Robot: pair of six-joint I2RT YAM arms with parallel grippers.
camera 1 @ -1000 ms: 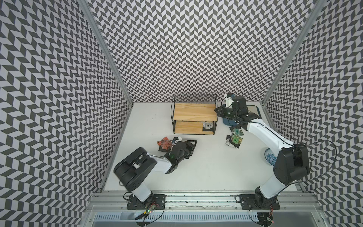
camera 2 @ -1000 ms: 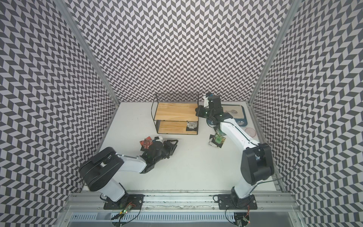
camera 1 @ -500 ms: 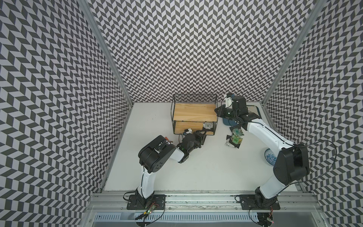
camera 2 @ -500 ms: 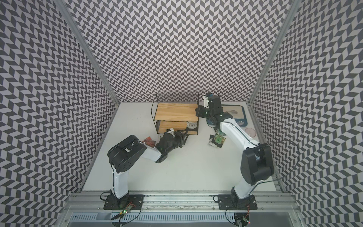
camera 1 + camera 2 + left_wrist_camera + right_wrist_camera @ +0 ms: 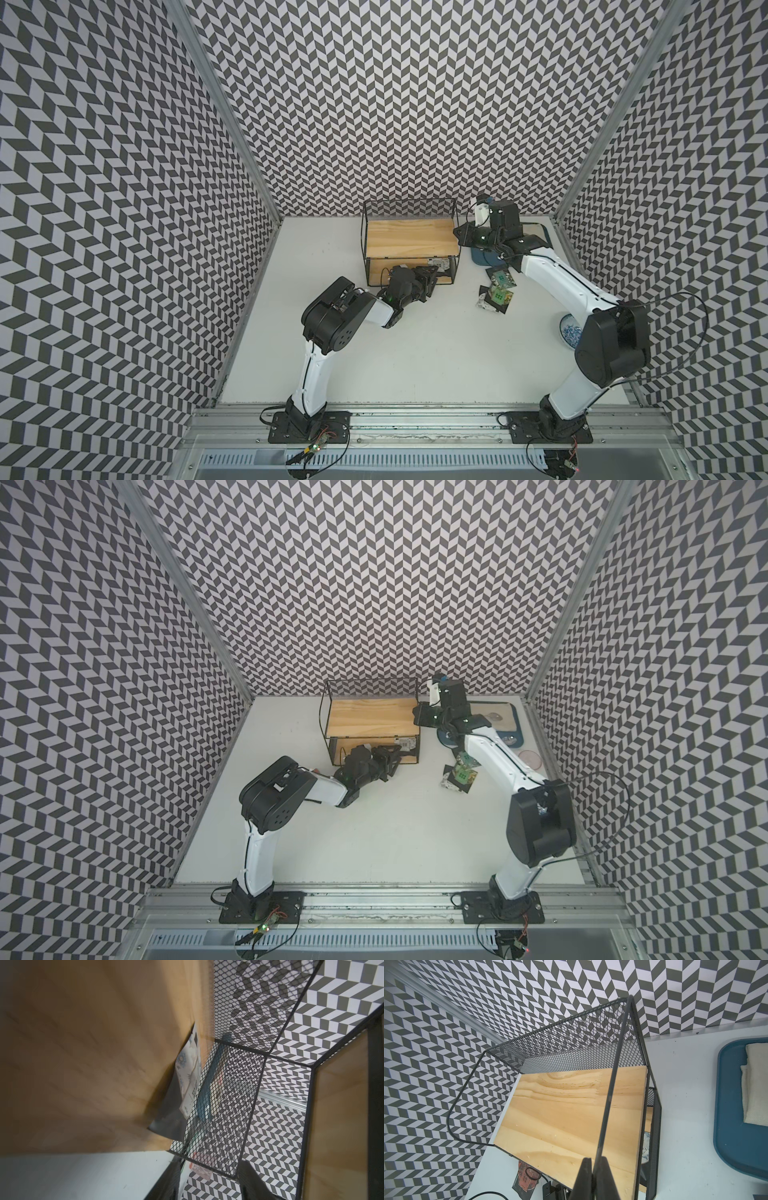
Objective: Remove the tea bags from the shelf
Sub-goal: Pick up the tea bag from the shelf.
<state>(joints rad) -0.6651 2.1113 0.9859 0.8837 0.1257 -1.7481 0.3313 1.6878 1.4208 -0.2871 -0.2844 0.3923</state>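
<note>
My left gripper [image 5: 555, 277] sits at the lower-tier mouth of the shelf [image 5: 407, 237], jaws parted w/ nothing btwn them. In the left wrist view both fingers [image 5: 249, 1178] show w/ a bare gap. My right gripper [image 5: 595, 1160] is up at the shelf's top right corner, jaws clamped on the thin frame wire. I reckon it's steadying the rack, so not free to pick.

Key relation: the only tea bag [image 5: 187, 1076] I see on the shelf lies ahead of my left jaws & off toward the rack's right end. It's on the lower board, tucked by the side mesh. In both top views it's just beyond my fingertips, not touching. Left arm is clearly nearer; right is a tier above & busy. The bag's square, so no real long axis. One edge runs along the mesh front-to-back, & it looks propped vs the mesh; can't tell how steep.

Looks: white/silver face w/ blue-grey pattern & small grid mark, black backing poking out toward me. Thin & flat, prob slides easy on wood.

Upper board bare. Other tea bags [image 5: 498, 296] lie piled on the table [image 5: 415, 353] right of the shelf, plus a reddish tea bag [image 5: 521, 1176] by its left end. So approx one left to pull, I judge.
</note>
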